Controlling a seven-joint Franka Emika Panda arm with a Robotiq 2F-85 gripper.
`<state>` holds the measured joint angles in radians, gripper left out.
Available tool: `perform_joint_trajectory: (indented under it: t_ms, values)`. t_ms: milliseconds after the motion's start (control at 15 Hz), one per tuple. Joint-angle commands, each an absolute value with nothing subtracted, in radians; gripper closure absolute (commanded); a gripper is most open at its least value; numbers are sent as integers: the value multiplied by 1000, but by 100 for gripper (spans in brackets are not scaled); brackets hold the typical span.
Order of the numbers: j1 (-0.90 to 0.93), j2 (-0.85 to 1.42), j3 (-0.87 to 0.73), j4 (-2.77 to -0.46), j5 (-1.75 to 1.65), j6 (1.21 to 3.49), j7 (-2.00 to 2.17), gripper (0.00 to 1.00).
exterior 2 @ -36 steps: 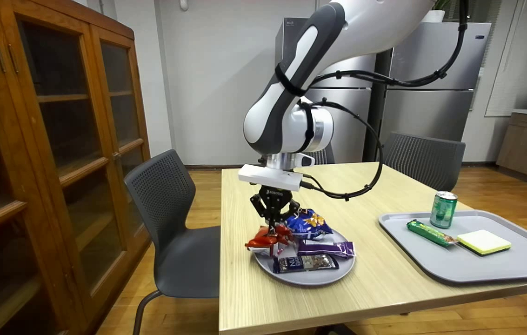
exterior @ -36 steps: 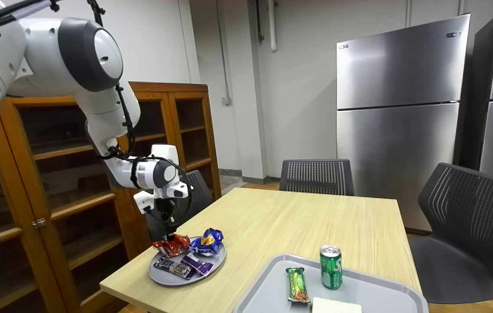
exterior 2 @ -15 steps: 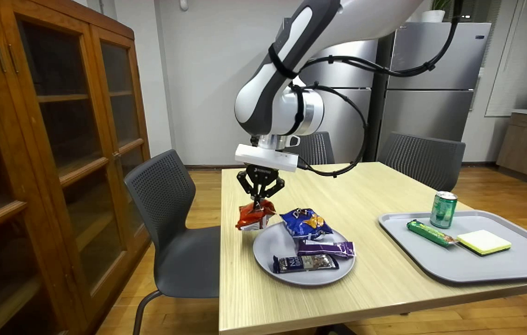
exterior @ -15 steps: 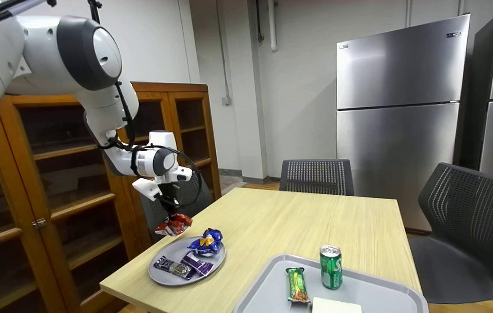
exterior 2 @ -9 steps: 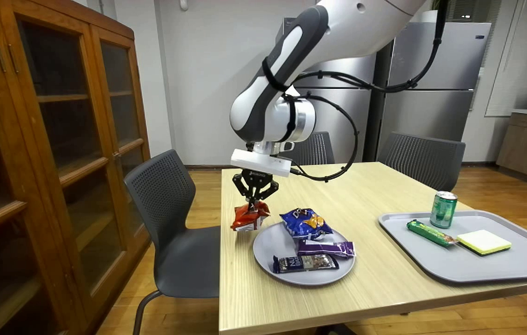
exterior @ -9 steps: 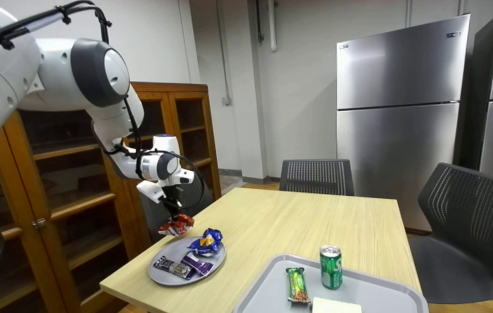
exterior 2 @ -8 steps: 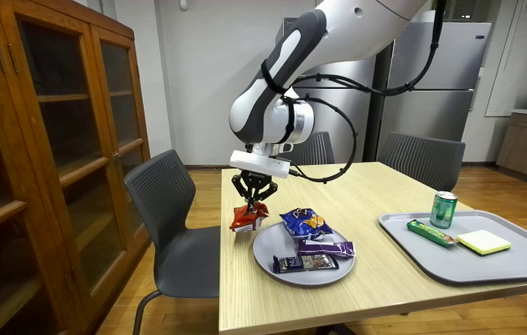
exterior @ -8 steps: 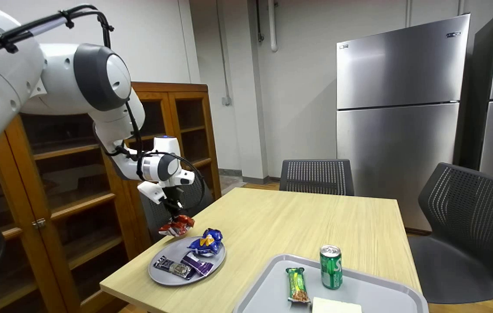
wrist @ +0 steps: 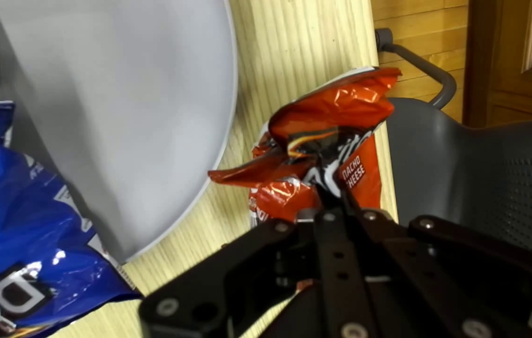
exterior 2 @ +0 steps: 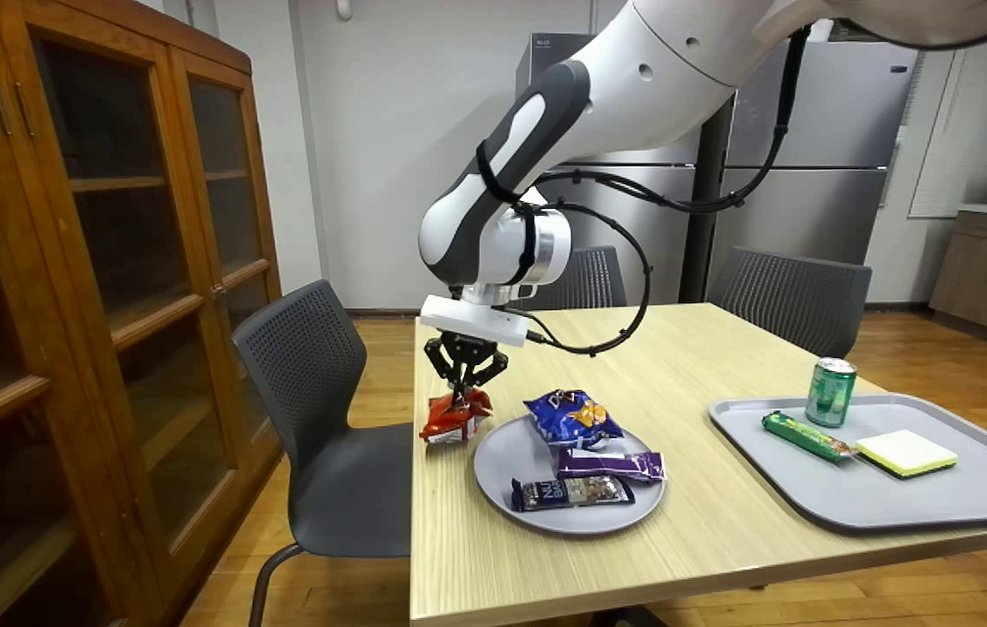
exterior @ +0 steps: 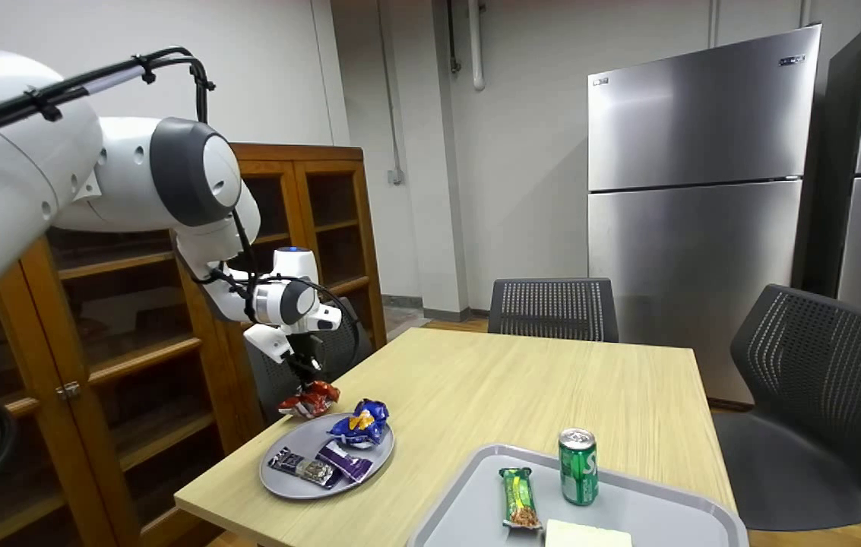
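Wrist view puts the red snack bag [wrist: 312,141] at the centre of our work: the hand [wrist: 337,199] pinches its gathered upper film, fingers brought narrow, holding the bag there. Below runs a strip of the worktop [wrist: 303,37], between the plate [wrist: 153,94] and the edge; whether the bag's underside touches the wood, we cannot tell. We judge a steady, moderate squeeze best, since thin film may slip if held loosely and the contents may break if crushed. One loose corner overlaps the plate's rim in this view, so we should mind it snagging, and equally avoid drifting toward the edge, past which the dark chair [wrist: 435,164] sits lower. Any release calls for the underside lying flat on the wood first. In an exterior view the red snack bag is just left of the plate; the blue bag [exterior 2: 571,420] lies on the plate's far side, with the purple bar [exterior 2: 611,464] and the dark bar [exterior 2: 573,493] nearer us, and we would give all three room. Well to the right, the tray [exterior 2: 937,501] carries a green can [exterior 2: 830,392], a green packet [exterior 2: 807,436] and a pale yellow pad [exterior 2: 905,453].
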<state>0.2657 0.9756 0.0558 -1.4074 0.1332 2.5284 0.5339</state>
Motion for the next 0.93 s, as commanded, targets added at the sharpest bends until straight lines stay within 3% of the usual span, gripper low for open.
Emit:
perform_joint_trajectory:
  t_ms: [0,600,867]
  values:
    - [263,997,68,-1342,155,2448,500,66]
    - [281,940,48,-1359,134,2316,510,1]
    - [280,886,26,-1388,105,2245,499,0]
